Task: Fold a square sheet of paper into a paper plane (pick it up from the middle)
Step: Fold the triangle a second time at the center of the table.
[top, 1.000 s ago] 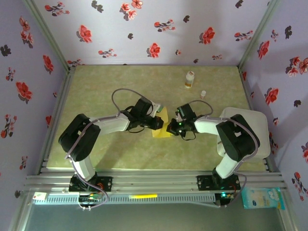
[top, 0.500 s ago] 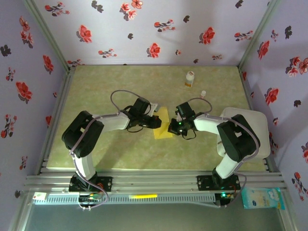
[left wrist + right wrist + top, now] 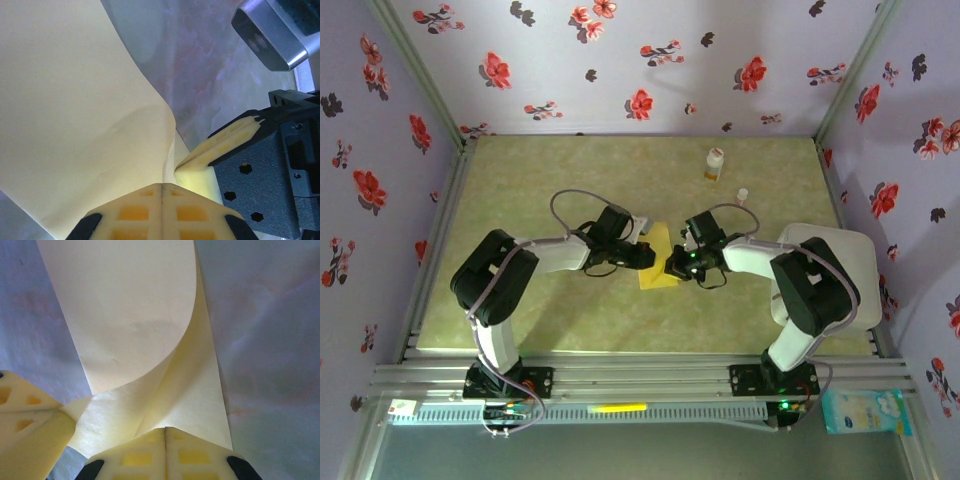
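Observation:
The mustard-yellow square sheet of paper (image 3: 658, 268) lies partly folded at the table's middle, pinched between both arms. My left gripper (image 3: 646, 255) is at its left edge and my right gripper (image 3: 675, 264) at its right edge. Seen from the left wrist, the sheet (image 3: 75, 110) curls up into my left gripper (image 3: 162, 186), whose jaws are shut on its edge, with the other arm's fingers (image 3: 230, 142) close beside. In the right wrist view a rolled-over flap (image 3: 130, 315) and a lower layer run into the right gripper (image 3: 166, 430), also shut on the paper. The left fingers (image 3: 30, 427) touch the sheet's corner.
A small white-and-orange bottle (image 3: 714, 165) stands at the back right, with a tiny white cap-like piece (image 3: 742, 195) nearer. A white square tray (image 3: 855, 255) sits at the right under the right arm. Flowered walls close in three sides.
Both grippers have drawn slightly closer over the paper; the left wrist shifted a little right and the right gripper a little left. The sheet stays held between them.

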